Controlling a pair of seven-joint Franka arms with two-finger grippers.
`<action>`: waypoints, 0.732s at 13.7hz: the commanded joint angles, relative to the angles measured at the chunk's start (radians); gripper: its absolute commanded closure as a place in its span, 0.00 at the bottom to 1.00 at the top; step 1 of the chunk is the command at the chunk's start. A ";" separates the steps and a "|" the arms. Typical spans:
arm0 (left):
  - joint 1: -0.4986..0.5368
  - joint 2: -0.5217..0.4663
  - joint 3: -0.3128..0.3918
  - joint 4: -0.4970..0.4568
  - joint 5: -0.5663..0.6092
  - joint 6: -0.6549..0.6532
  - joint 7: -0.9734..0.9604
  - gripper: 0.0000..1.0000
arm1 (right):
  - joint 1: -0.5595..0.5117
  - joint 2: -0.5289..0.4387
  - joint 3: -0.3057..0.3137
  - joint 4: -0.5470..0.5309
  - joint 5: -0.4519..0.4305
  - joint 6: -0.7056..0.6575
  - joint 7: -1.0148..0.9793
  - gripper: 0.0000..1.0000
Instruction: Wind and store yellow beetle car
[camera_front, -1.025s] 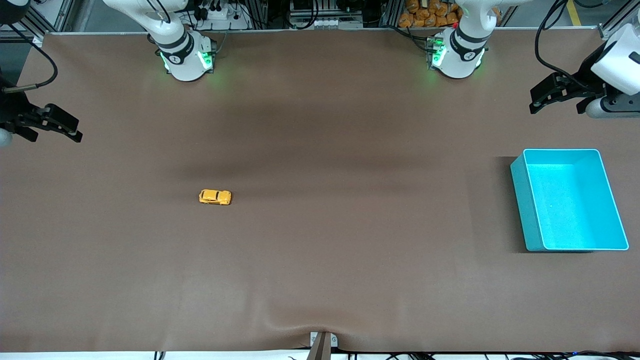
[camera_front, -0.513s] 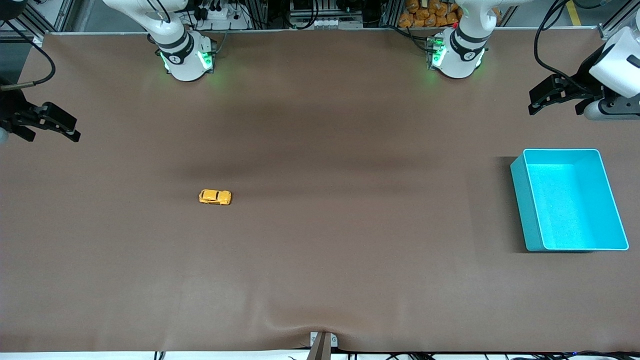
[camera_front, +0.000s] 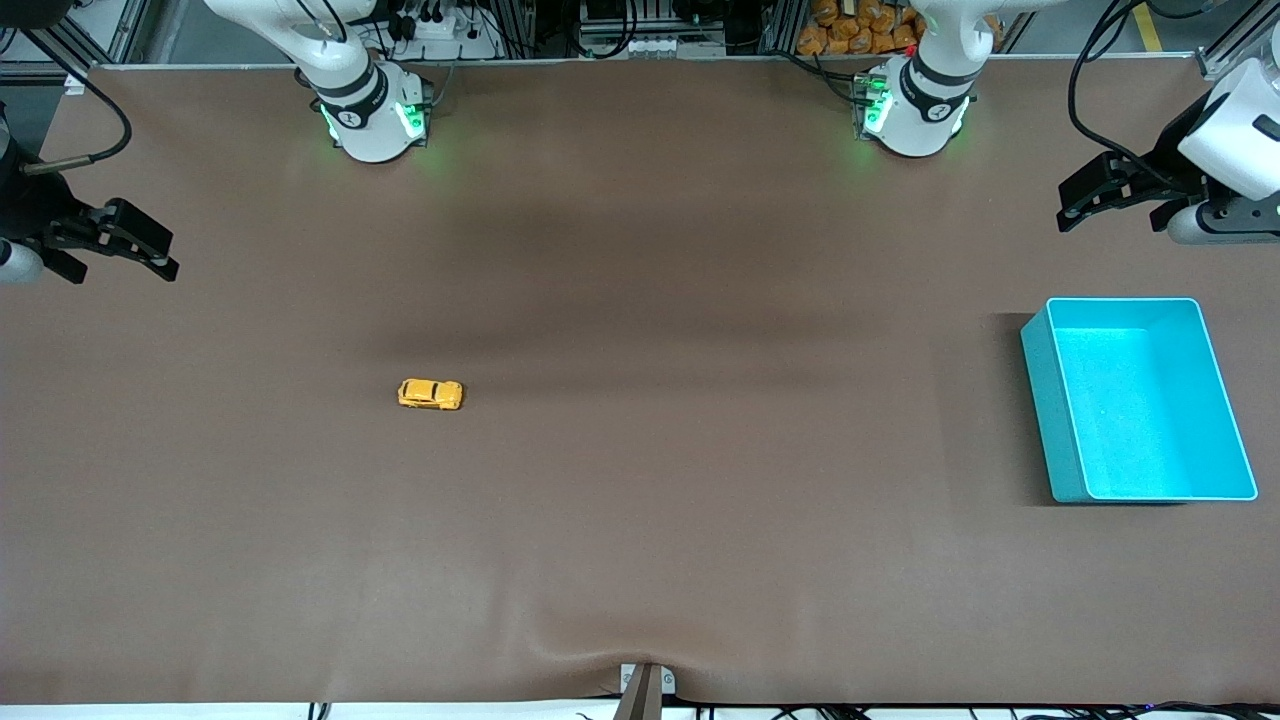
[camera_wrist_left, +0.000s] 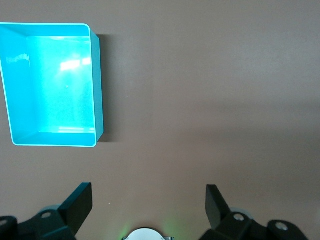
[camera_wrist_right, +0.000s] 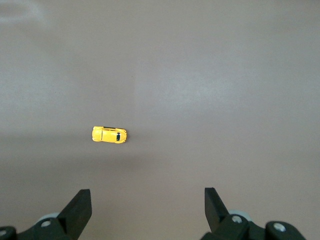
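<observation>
Yellow beetle car alone on table; both grippers' fingers apart, empty.

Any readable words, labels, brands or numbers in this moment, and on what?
None can be read.
The round marks on the two arm bases are too small to read.
The yellow beetle car and the turquoise bin show no lettering.

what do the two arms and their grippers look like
Both arms are glossy white with black joint bands; green lights glow on their round bases. Loose black cables loop by each wrist. The left gripper and right gripper are black, with two flat, angular fingers.
</observation>
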 joint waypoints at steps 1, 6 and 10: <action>0.003 0.001 -0.005 0.008 0.017 -0.013 -0.002 0.00 | 0.007 0.011 -0.004 0.021 -0.005 -0.014 0.004 0.00; 0.001 0.000 -0.005 0.011 0.017 -0.012 -0.002 0.00 | 0.007 0.022 -0.004 0.021 -0.005 -0.017 0.004 0.00; 0.006 0.001 -0.003 0.011 0.017 -0.012 0.000 0.00 | 0.007 0.024 -0.004 0.023 -0.003 -0.013 0.004 0.00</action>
